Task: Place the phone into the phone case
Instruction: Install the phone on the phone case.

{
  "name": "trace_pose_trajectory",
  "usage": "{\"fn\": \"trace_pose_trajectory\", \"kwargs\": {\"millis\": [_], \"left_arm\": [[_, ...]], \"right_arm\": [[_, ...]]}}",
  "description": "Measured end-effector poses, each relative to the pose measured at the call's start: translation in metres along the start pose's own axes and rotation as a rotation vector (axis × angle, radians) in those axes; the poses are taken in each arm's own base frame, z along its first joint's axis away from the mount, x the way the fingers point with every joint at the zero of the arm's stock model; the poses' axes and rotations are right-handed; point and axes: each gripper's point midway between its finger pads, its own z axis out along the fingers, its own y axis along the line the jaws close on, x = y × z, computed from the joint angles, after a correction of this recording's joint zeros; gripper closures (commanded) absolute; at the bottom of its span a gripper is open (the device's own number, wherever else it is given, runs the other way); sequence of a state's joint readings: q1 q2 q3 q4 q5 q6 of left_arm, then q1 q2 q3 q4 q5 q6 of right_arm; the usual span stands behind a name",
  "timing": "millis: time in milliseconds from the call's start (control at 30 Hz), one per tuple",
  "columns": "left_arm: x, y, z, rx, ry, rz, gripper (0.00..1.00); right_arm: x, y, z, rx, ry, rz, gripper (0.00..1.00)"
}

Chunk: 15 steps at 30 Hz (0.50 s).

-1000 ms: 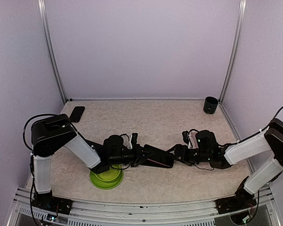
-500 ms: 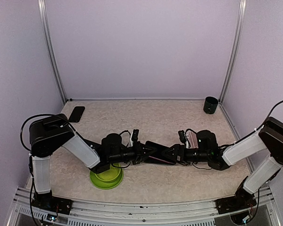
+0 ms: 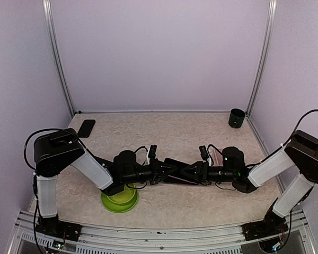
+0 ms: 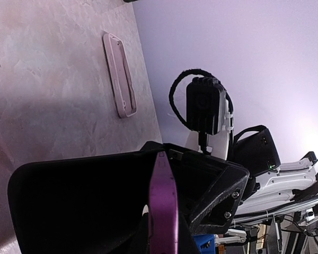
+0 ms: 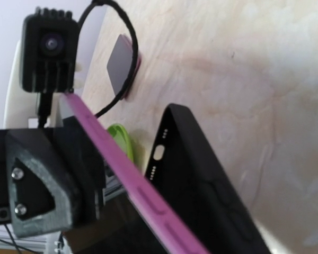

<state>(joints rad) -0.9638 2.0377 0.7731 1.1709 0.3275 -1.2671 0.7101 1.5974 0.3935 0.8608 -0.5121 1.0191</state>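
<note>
At mid-table, lifted off the surface between the two arms, the purple phone (image 5: pixel 143 196) was held edge-on, with the black phone case (image 5: pixel 201 174) set at an angle against it, port cutout showing. Phone not seated flush in case. Left gripper (image 3: pixel 167 172) was clamped tight on the phone. Right gripper (image 3: pixel 193 172) had its jaws spread about the far end of the pair; could not tell whether they pressed on it. A green bowl (image 3: pixel 119 202) sat under the left forearm, near the front. A dark flat slab (image 3: pixel 86 127) lay at the far left corner and a black cup (image 3: pixel 236 117) at the far right corner, both well apart from the arms. The table (image 3: pixel 169 132) was a mottled beige. Plain lilac walls (image 3: pixel 159 53) enclosed three sides, with metal posts (image 3: pixel 58 58) in the back corners.
</note>
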Motion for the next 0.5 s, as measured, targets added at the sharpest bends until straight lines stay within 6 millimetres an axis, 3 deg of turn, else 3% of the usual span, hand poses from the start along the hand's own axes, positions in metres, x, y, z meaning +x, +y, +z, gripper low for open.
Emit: {"fn": "trace_pose_trajectory", "kwargs": {"millis": [500], "left_arm": [[0.0015,-0.0036,0.0012,0.027,0.004,-0.004,1.0]], "right_arm": [[0.0014,0.0019,-0.0034,-0.049,-0.008,0.038,0.53]]}}
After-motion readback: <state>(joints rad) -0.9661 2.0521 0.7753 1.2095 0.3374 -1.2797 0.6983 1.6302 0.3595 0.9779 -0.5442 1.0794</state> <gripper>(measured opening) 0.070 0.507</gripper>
